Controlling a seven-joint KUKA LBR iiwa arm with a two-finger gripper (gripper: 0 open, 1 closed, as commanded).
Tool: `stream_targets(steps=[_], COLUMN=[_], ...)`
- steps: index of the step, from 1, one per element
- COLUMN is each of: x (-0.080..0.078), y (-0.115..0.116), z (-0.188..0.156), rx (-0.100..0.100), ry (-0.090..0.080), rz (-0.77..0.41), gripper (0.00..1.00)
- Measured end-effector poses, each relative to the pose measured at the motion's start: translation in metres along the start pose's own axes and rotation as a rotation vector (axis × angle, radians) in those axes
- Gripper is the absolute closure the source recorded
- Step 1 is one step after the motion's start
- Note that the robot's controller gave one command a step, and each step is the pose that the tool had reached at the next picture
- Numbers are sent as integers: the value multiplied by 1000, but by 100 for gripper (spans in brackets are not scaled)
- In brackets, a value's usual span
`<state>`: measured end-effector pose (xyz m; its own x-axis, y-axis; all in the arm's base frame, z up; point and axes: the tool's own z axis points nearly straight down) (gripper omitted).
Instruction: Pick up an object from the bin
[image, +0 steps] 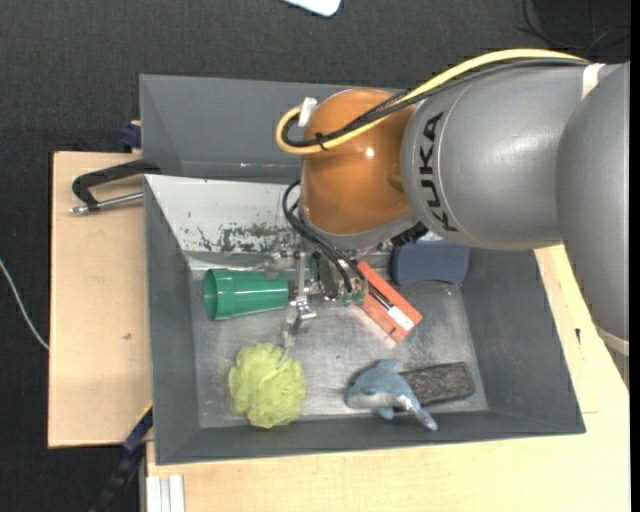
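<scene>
My gripper (298, 312) hangs below the orange cover, near the middle of the bin, its metal fingertip just right of the green cup. The green plastic cup (243, 294) lies on its side at the left, mouth to the left. Right of the gripper lies an orange and white flat block (389, 308), slanting down to the right. A yellow-green fluffy ball (266, 385) rests below the gripper near the front wall. Nothing shows between the fingers.
A blue-grey dolphin toy (388, 394) lies at the front right, against a dark rough block (441, 382). A blue rounded thing (430, 264) sits at the back right, partly under the arm. The arm and its orange cover hide the bin's back middle.
</scene>
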<state>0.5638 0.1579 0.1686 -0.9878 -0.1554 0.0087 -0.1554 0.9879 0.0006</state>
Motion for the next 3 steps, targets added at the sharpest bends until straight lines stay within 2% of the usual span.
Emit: stream_targets(steps=[1, 2, 3], x=[-44, -44, -43], y=[14, 14, 36], z=[82, 83, -59], rx=[-8, -8, -2], ry=[-24, -24, -16], rz=[74, 74, 64], gripper=[100, 100, 100])
